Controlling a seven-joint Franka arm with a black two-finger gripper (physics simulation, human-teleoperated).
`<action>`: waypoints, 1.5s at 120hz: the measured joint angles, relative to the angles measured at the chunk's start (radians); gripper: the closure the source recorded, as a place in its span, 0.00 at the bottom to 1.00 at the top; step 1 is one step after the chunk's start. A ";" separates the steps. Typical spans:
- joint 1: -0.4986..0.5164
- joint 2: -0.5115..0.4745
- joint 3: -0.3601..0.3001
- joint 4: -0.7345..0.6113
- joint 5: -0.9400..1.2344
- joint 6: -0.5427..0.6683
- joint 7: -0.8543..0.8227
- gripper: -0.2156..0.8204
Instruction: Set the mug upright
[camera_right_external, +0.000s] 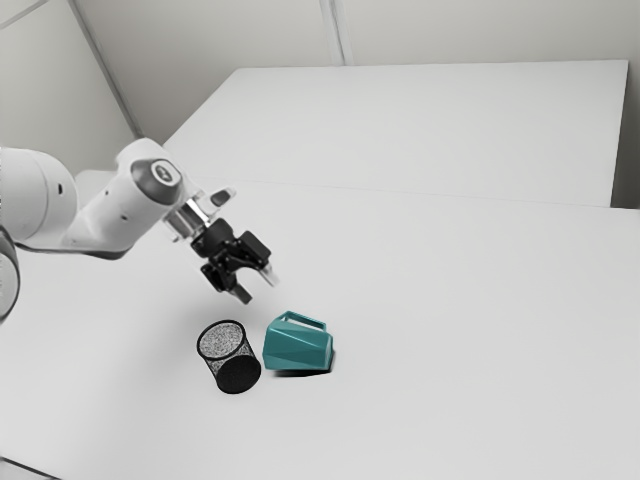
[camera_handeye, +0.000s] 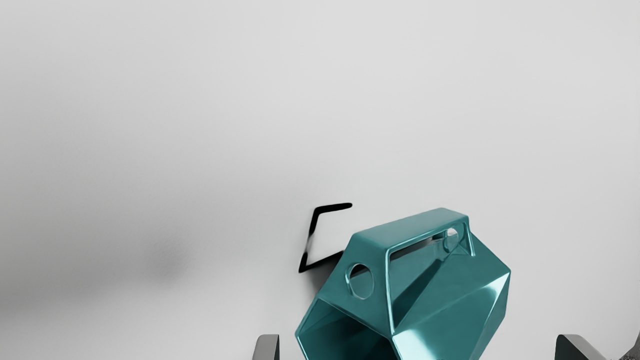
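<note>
Teal faceted mug: laid on its side on the white tabletop; an upright stance is not shown.
Handle: directed upward from the mug body, away from the tabletop.
Mug mouth: turned sideways, its hollow partly exposed to the wrist camera.
Black two-finger gripper: released, with the jaws held wide apart; nothing is gripped. It is positioned above the tabletop, clear of the mug.
Black mesh pen cup: located just beside the mug, on the exterior view's left; apparently standing.
Hazard, handle: if the descent is misaligned, the raised handle may be struck by a jaw and the mug rolled or pushed away.
Hazard, pen cup: because clearance is small, the cup may be knocked over by a wide jaw or by the mug as it is swung.
Hazard, facets: if the slanted faces are not met squarely, contact may be limited to edges and the mug may be twisted or lost under lift.
Hazard, rotation: if the turn is stopped short, the base will not be seated flat and the mug may be tipped back upon release; if turned the wrong way, it may be set mouth down.
</note>
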 joint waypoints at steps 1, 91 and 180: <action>-0.001 0.001 0.000 0.000 -0.002 0.000 0.001 0.21; -0.061 0.019 0.002 -0.078 -0.084 0.006 0.067 0.21; -0.103 0.018 0.004 -0.094 -0.097 0.018 0.075 0.80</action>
